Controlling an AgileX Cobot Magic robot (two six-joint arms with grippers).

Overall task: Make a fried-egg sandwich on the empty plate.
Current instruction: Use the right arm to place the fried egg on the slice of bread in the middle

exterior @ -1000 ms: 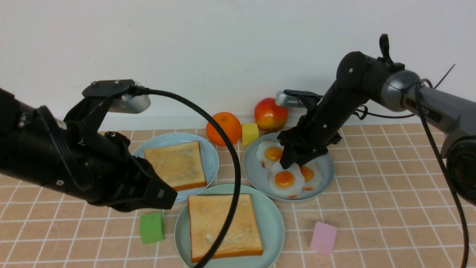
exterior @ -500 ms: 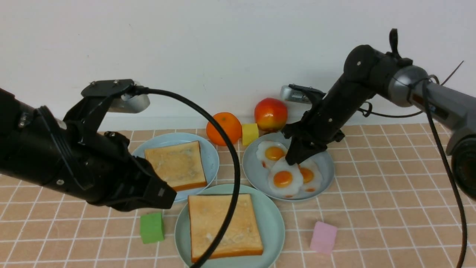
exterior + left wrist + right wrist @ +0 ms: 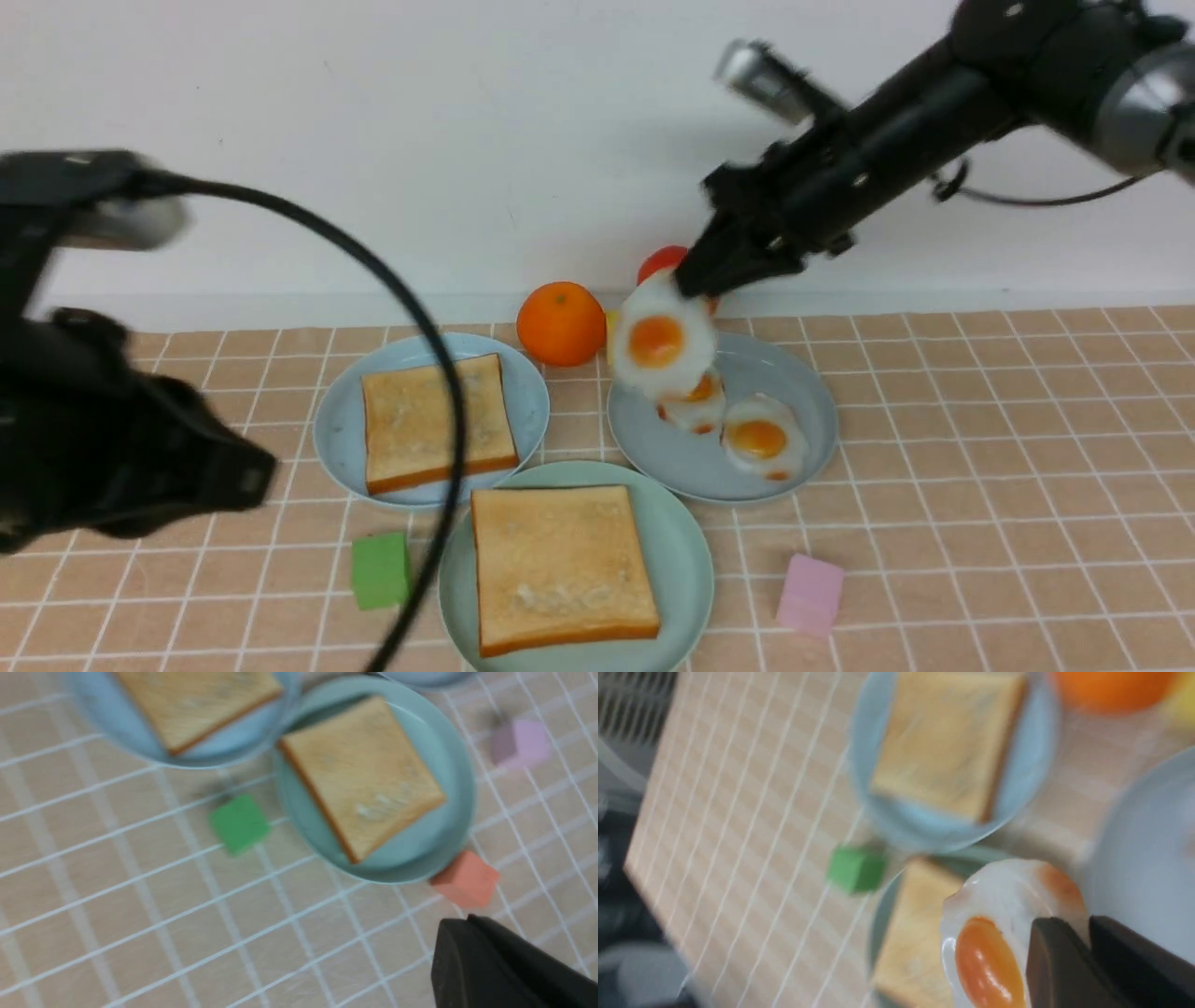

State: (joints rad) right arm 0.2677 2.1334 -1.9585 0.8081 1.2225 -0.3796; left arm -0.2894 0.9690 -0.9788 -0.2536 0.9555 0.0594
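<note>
My right gripper [image 3: 695, 278] is shut on the rim of a fried egg [image 3: 658, 343], which hangs in the air over the near-left rim of the grey-blue plate [image 3: 803, 392]. In the right wrist view the egg [image 3: 994, 933] sits between the fingers [image 3: 1059, 961]. Two more eggs [image 3: 758, 439] lie on that plate. The mint-green plate [image 3: 686, 560] at the front holds one toast slice [image 3: 560, 569]. A second toast slice [image 3: 434, 420] lies on the sky-blue plate [image 3: 527, 392]. My left gripper [image 3: 252, 481] is shut and empty, left of both toast plates; it also shows in the left wrist view [image 3: 462, 926].
An orange [image 3: 560, 322] and a red apple [image 3: 661, 261] stand at the back by the wall. A green cube [image 3: 380, 569] lies left of the mint-green plate, a pink cube [image 3: 810, 593] right of it. A salmon cube [image 3: 465, 884] touches that plate's near rim.
My right gripper has risen and moved left with one egg, lifting it off the grey-blue plate. My left arm has drawn back to the left, away from the plates.
</note>
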